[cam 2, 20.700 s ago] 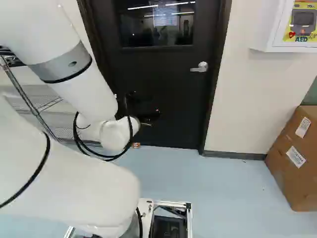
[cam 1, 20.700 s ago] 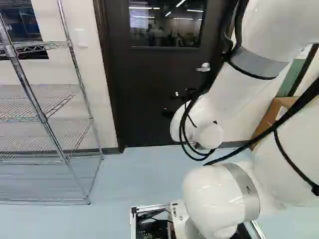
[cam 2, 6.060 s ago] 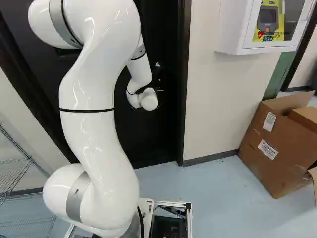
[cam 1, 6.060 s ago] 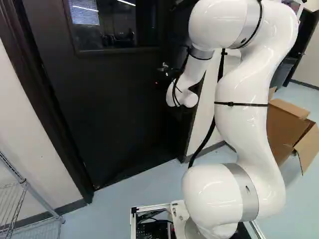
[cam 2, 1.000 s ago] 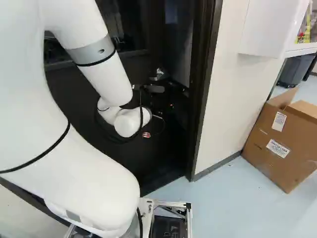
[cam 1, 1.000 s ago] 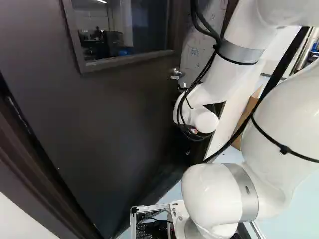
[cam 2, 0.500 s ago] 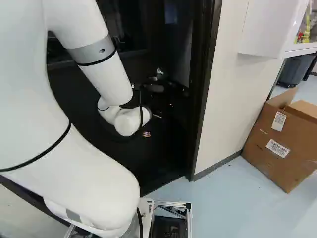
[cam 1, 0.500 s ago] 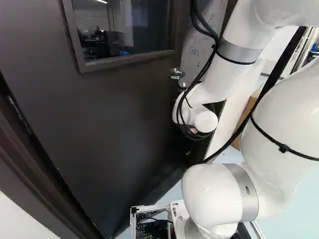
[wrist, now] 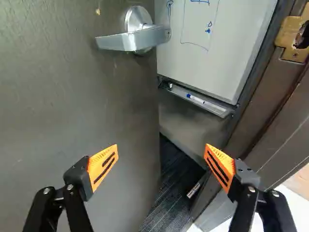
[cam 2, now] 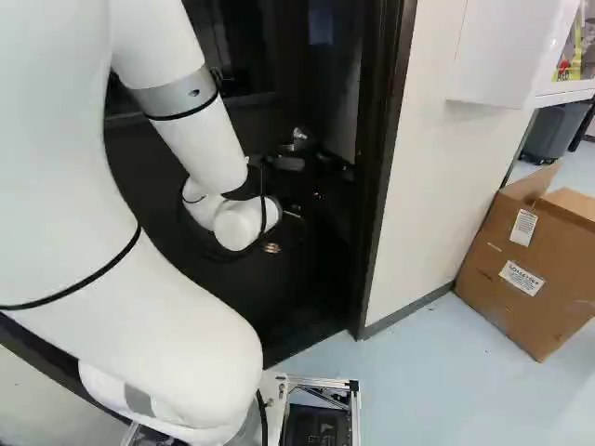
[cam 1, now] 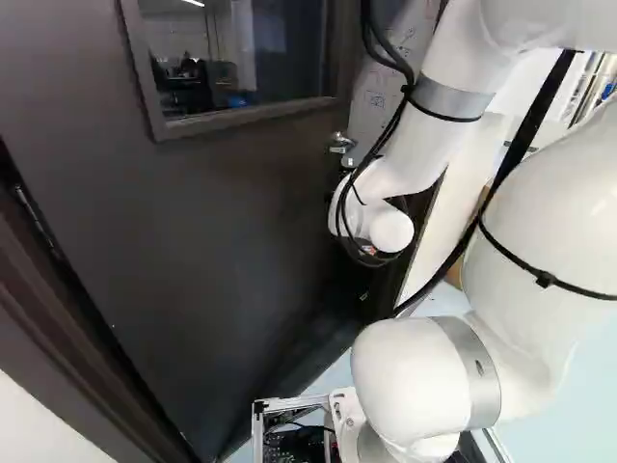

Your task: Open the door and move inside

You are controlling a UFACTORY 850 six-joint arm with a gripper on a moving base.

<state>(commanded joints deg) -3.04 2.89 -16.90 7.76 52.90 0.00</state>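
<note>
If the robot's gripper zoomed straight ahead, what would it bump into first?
Probably the door, near its free edge. The open gripper faces partly the door, partly the gap beside it. I can't tell how far away the door is.

Ahead of my end effector (cam 2: 271,248), I count one door (wrist: 48,121), one lever handle (wrist: 128,40), one whiteboard (wrist: 217,43), one tray (wrist: 218,109); to its right, one cardboard box (cam 2: 516,302), one bin (cam 2: 550,137), one wall cabinet (cam 2: 497,60).

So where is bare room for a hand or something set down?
A hand might fit between door and frame, ahead of the claw. Pale floor shows between frame and cardboard box. Crowded: arm and cables beside the door.
</note>
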